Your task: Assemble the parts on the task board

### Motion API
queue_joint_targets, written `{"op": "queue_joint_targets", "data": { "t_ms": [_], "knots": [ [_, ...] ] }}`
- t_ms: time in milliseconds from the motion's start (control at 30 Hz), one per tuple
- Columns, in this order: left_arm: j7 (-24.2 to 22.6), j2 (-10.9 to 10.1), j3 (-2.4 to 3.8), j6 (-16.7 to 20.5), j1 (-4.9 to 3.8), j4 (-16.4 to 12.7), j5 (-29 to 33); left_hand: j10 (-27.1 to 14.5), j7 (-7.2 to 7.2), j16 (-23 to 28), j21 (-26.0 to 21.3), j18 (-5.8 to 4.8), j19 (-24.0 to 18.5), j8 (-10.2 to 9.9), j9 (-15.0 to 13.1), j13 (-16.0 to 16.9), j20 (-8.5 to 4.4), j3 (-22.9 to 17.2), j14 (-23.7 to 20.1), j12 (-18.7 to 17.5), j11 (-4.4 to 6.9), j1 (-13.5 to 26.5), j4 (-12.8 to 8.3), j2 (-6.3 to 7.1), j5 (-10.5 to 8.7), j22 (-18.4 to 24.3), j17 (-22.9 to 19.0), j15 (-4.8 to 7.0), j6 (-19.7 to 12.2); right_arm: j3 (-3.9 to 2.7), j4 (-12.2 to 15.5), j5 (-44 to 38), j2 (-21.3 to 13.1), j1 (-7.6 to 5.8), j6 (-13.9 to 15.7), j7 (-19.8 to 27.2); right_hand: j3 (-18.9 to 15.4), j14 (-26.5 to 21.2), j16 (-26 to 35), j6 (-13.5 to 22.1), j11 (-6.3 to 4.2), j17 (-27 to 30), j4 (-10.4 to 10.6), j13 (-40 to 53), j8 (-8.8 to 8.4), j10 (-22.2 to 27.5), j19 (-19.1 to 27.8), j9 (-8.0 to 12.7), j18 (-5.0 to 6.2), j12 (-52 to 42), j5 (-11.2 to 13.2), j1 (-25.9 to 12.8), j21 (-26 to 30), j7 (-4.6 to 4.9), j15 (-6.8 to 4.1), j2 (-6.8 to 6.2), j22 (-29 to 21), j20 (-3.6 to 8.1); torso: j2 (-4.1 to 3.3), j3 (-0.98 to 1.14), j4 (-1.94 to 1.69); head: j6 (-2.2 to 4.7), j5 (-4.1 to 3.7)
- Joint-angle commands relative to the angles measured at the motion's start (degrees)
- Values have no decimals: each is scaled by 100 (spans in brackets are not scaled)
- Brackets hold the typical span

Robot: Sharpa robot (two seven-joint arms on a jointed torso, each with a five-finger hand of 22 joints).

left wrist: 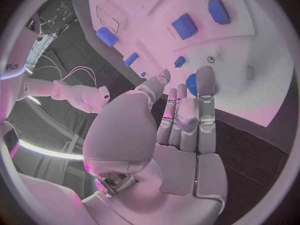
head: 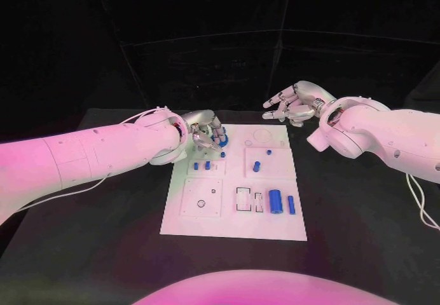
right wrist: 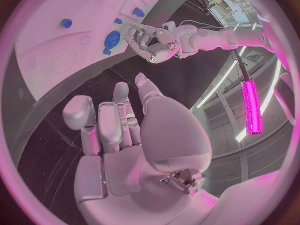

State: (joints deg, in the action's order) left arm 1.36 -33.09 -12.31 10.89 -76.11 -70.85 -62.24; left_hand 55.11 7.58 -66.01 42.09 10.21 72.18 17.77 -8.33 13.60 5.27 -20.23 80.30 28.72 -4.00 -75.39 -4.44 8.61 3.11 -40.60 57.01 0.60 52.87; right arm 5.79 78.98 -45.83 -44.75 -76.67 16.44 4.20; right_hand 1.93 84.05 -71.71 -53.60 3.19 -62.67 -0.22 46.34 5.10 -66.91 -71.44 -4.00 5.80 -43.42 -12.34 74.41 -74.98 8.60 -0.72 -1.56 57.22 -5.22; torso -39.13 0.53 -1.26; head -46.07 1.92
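Board: flat white rectangular task board (head: pixel 234 219) on the black table (head: pixel 110 254), its near edge bare.
Near parts: tall blue cylinder (head: pixel 274 201) and thin blue rod (head: pixel 290 204) on the board's near right.
Left hand: silver left hand (head: pixel 203 135) over the far left corner, fingers above a round blue part (left wrist: pixel 191 84), mostly hidden.
Right hand: silver right hand (head: pixel 292 105) beyond the far right corner, fingers spread, holding nothing.
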Motion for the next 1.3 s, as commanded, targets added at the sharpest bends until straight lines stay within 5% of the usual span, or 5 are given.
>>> {"op": "queue_joint_targets", "data": {
  "t_ms": [33,200,500,1300],
  "knots": [
    [-227,108,-20,-100,10,116,-715,82,-12,-288,435,-91,257,-90,67,-144,-21,50,201,-107,10,33,-4,-14,-14,-416,271,18,88,-3,9,36,7,-11,14,78,-2,56,20,-26,0,2,27,-11,16,22,22,-4,77,20,-39,30,23,-16,-47,36,-6,6,-6,0,1,10,-3],
    [-198,291,-52,-211,32,296,-929,166,-25,-606,976,-189,539,-217,156,-353,-41,87,395,-285,16,37,-35,-38,-13,-949,581,34,210,-3,12,37,14,-11,11,80,-3,61,23,-28,-2,2,29,-40,20,18,17,-4,76,42,-39,35,27,-17,-49,36,-7,8,-9,0,3,6,-6],
    [-85,500,-68,-419,63,537,-1065,183,-36,-578,1451,-275,770,-293,215,-534,-52,124,457,-461,7,40,-55,-91,-18,-1420,416,39,365,-3,15,37,23,-11,4,79,-3,61,23,-28,-2,2,29,-40,20,18,17,-4,76,42,-39,35,27,-17,-49,36,-7,8,-4,0,4,-20,-33],
    [168,605,-69,-856,86,604,-1214,360,-62,-586,1710,-319,864,-345,268,-703,-70,53,485,-582,30,-32,-108,-255,-17,-1695,295,61,573,-3,7,45,43,-12,-13,78,-5,63,28,-25,-2,6,34,-66,21,18,18,-3,77,62,-39,34,33,-18,-50,34,-15,9,3,-2,-5,-57,-34]
  ]
}}
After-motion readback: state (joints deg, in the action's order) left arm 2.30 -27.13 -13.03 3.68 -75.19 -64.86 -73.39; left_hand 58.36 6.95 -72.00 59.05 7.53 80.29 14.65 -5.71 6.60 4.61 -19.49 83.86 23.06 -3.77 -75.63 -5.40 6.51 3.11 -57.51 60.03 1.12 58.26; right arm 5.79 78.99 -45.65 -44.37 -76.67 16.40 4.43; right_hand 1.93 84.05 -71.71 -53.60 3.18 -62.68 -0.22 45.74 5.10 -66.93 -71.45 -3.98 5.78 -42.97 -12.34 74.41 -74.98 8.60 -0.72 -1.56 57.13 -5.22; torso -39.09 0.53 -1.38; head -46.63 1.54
